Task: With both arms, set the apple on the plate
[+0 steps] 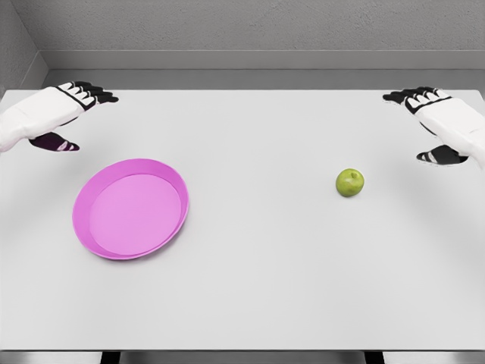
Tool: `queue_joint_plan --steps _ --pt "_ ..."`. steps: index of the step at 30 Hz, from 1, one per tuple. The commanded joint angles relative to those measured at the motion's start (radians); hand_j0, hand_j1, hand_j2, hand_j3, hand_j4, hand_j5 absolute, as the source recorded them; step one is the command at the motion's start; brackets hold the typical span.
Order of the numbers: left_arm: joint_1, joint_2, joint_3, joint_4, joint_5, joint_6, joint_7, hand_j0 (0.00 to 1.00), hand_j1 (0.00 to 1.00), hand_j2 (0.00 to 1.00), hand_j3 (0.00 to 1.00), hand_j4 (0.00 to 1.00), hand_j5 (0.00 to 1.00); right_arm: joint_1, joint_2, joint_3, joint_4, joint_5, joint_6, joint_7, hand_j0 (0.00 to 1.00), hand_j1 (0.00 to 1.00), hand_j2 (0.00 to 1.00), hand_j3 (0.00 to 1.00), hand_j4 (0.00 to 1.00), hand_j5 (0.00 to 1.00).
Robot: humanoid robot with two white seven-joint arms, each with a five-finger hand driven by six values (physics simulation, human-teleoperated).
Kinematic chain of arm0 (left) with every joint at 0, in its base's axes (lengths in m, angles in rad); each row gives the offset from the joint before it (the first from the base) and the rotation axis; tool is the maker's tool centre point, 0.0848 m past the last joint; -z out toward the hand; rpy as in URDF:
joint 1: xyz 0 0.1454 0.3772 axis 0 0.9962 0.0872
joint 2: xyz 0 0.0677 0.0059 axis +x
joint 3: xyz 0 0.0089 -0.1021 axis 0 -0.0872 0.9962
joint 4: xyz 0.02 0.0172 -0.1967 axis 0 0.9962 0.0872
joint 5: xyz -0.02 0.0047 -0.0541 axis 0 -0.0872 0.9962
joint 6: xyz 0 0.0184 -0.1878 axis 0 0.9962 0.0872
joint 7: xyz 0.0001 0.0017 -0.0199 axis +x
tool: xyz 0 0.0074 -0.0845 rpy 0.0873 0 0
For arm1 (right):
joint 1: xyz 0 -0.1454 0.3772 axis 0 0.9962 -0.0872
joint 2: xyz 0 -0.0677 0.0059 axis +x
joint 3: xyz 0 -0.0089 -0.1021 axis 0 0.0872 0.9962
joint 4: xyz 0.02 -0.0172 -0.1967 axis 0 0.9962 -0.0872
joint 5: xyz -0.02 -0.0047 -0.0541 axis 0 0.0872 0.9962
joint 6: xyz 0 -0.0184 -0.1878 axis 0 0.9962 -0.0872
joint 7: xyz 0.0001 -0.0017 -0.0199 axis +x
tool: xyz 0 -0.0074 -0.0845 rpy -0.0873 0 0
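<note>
One green apple [350, 183], one pink plate [130, 208], left hand [73, 102] and right hand [424, 106] both spread empty.

White bench [258, 288], matte top, fills most of view; front edge runs along bottom w/ dark legs [111, 356] showing below. Grey wall [242, 26] behind, lighter baseboard strip [250, 61] at its foot.

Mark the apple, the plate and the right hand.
apple [350, 183], head view, middle of its green skin.
plate [85, 199], head view, left pink rim.
right hand [424, 101], head view, back of the open hand.
</note>
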Motion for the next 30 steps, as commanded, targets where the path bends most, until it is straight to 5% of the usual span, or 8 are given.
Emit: queue_joint_plan --steps 1,10,13,20,30 --pt "0.000 0.009 -0.001 -0.003 0.005 0.001 -0.001 1.00 1.00 1.00 1.00 1.00 1.00 0.000 -0.001 0.000 -0.001 0.000 0.000 0.000 1.00 1.00 1.00 1.00 1.00 1.00" --pt "0.002 0.009 -0.007 -0.020 0.003 0.001 -0.002 1.00 1.00 1.00 1.00 1.00 1.00 -0.003 0.005 0.072 0.010 -0.005 0.014 0.014 1.00 1.00 1.00 1.00 1.00 1.00" --pt "0.000 0.008 -0.010 -0.018 -0.003 0.001 -0.002 1.00 1.00 1.00 1.00 1.00 1.00 -0.021 0.019 0.092 0.010 -0.005 0.012 0.165 1.00 1.00 1.00 1.00 1.00 1.00" --pt "0.000 0.008 -0.009 -0.018 -0.003 0.001 -0.004 1.00 1.00 1.00 1.00 1.00 1.00 -0.186 0.094 0.234 0.070 -0.006 0.015 0.383 1.00 1.00 1.00 1.00 1.00 1.00" --pt "0.000 0.003 -0.006 -0.014 -0.004 0.001 -0.004 1.00 1.00 1.00 1.00 1.00 1.00 -0.330 0.181 0.361 0.170 -0.008 0.015 0.469 1.00 1.00 1.00 1.00 1.00 1.00"
